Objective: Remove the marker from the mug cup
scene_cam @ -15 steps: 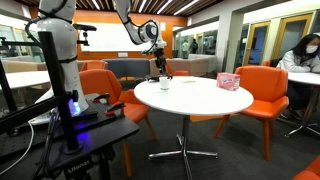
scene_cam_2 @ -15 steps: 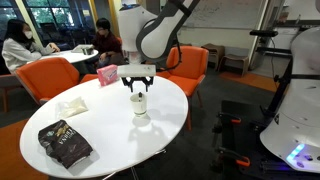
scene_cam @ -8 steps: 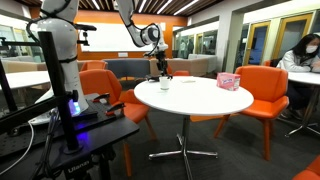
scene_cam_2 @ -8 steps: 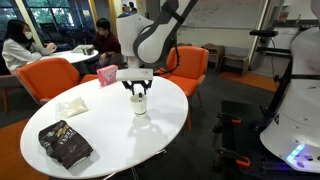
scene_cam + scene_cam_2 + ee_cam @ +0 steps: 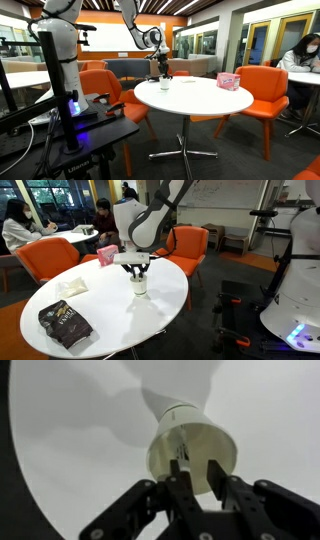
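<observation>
The small white mug cup (image 5: 190,450) stands on the round white table (image 5: 70,440); it also shows in both exterior views (image 5: 164,85) (image 5: 139,286). The marker (image 5: 181,452) is a thin whitish stick standing inside the cup, close to one finger. My gripper (image 5: 195,468) hangs straight over the cup, its two fingers apart with the tips at the cup's mouth. It is open and holds nothing that I can see. In both exterior views the gripper (image 5: 161,73) (image 5: 137,272) sits just above the cup.
A pink patterned box (image 5: 229,81) (image 5: 107,255) stands near the table's far edge. A dark snack bag (image 5: 64,323) and a white napkin (image 5: 72,286) lie on the table. Orange chairs (image 5: 264,92) ring it. People sit behind (image 5: 18,228).
The gripper has come down a little toward the cup's mouth. The cup and marker have not moved.
</observation>
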`<state>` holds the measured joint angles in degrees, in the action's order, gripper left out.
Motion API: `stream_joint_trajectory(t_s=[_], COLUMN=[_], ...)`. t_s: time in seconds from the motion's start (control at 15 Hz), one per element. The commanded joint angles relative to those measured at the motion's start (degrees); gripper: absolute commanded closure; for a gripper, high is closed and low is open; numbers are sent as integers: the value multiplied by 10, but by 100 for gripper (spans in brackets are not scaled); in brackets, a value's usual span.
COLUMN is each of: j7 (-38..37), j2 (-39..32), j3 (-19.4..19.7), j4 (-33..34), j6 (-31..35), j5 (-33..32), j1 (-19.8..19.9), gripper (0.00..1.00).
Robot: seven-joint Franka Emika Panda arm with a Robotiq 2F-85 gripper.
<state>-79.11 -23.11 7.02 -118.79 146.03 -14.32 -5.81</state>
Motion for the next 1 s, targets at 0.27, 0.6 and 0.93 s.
stream_joint_trajectory(t_s=[0.27, 0.6, 0.93], j7=[-7, -10, -7], j2=[-29, -43, -53], j3=[23, 33, 35], j4=[36, 43, 45], j6=[-36, -40, -37], j5=[15, 12, 12], j1=[-22, -26, -31], gripper=[61, 62, 99])
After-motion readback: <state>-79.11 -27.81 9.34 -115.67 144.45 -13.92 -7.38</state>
